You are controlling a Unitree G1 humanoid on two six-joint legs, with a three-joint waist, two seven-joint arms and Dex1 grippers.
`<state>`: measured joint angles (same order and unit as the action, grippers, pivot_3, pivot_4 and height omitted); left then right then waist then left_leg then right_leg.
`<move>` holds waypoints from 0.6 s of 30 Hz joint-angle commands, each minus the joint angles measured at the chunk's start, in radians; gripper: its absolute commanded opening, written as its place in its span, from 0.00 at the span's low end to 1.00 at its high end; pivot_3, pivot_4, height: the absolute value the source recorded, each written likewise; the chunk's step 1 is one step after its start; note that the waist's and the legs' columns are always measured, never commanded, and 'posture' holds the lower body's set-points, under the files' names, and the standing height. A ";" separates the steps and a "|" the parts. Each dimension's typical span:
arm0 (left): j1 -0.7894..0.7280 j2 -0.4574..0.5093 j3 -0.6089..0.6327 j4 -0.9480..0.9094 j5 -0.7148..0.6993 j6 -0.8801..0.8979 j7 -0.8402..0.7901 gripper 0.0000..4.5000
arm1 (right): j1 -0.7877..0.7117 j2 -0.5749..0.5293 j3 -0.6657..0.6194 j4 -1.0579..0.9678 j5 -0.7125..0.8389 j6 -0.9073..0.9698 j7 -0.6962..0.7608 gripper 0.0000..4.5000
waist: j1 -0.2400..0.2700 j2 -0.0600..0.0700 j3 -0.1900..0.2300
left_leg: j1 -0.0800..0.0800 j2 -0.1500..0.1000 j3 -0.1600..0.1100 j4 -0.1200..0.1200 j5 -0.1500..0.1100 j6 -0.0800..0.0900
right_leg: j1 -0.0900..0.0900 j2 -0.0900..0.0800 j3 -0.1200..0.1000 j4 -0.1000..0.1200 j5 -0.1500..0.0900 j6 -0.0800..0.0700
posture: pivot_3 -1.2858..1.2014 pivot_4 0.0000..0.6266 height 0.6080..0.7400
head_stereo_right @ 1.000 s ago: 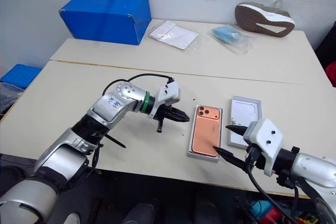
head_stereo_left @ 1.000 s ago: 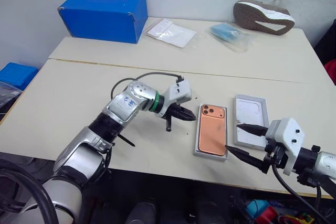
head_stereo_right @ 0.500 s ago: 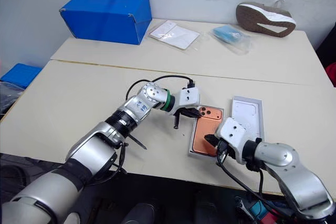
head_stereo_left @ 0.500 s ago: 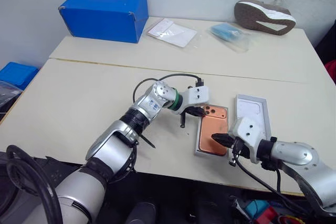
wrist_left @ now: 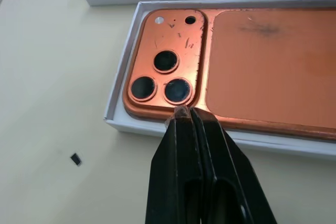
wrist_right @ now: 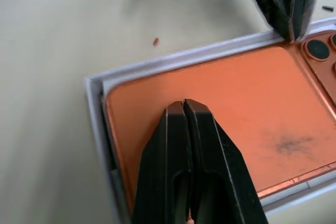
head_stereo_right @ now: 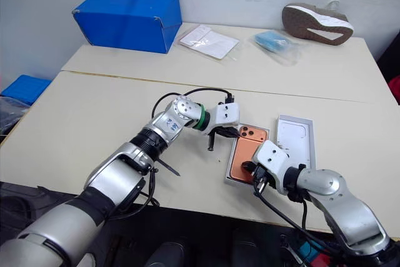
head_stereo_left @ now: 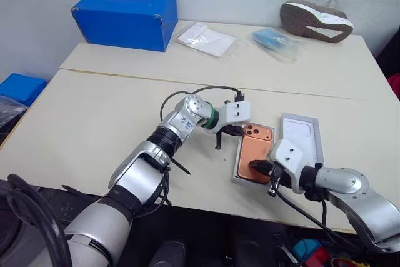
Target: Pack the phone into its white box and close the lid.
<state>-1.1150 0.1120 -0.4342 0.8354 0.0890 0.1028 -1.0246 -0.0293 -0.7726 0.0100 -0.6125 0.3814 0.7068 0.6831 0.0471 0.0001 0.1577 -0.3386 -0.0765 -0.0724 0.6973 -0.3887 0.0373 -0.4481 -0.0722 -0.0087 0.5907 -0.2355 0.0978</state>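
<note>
The phone (head_stereo_left: 253, 151) lies in the white box (wrist_left: 122, 85) near the table's (head_stereo_left: 94, 117) near right edge. The lid (head_stereo_left: 302, 136) lies just right of the box. The left gripper (wrist_left: 183, 113) meets the phone's far end, the right gripper (wrist_right: 184, 106) its near end. Far left stands a cardboard box (head_stereo_left: 124, 15); far right lies a shoe (head_stereo_left: 315, 20), with two plastic packets (head_stereo_left: 205, 37) between them.

Both grippers, left (wrist_left: 184, 113) and right (wrist_right: 184, 104), angle downward (jaws pressed together).
</note>
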 commanded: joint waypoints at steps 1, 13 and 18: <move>0.027 0.039 0.114 -0.188 -0.129 0.125 -0.090 0.00 | 0.021 0.005 -0.144 -0.117 0.085 0.059 -0.023 0.00 | -0.001 0.000 0.000 | -0.001 0.000 0.000 0.000 0.000 0.000 | -0.001 0.000 0.000 0.000 0.000 0.000 | 0.52 0.24 1.00; 0.234 0.280 0.256 -0.645 -0.366 0.249 -0.322 0.33 | 0.046 0.118 -0.485 -0.291 0.268 0.470 -0.304 0.00 | -0.003 0.001 0.000 | 0.000 0.001 -0.001 0.001 0.000 -0.001 | 0.000 0.000 0.002 0.001 0.000 0.000 | 0.52 0.24 1.00; 0.277 0.312 0.242 -0.656 -0.340 0.126 -0.326 0.69 | -0.084 0.324 -0.503 -0.264 0.270 0.668 -0.492 0.13 | -0.006 0.001 0.000 | 0.000 0.001 -0.001 0.000 0.000 -0.001 | 0.000 0.000 0.001 0.001 0.000 0.000 | 0.52 0.24 1.00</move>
<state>-0.8359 0.4209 -0.1970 0.2102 -0.2470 0.2594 -1.3528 -0.0889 -0.4810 -0.4779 -0.8634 0.6504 1.3229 0.2558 0.0412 0.0016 0.1574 -0.3385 -0.0755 -0.0733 0.6977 -0.3890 0.0364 -0.4484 -0.0723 -0.0070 0.5915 -0.2355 0.0977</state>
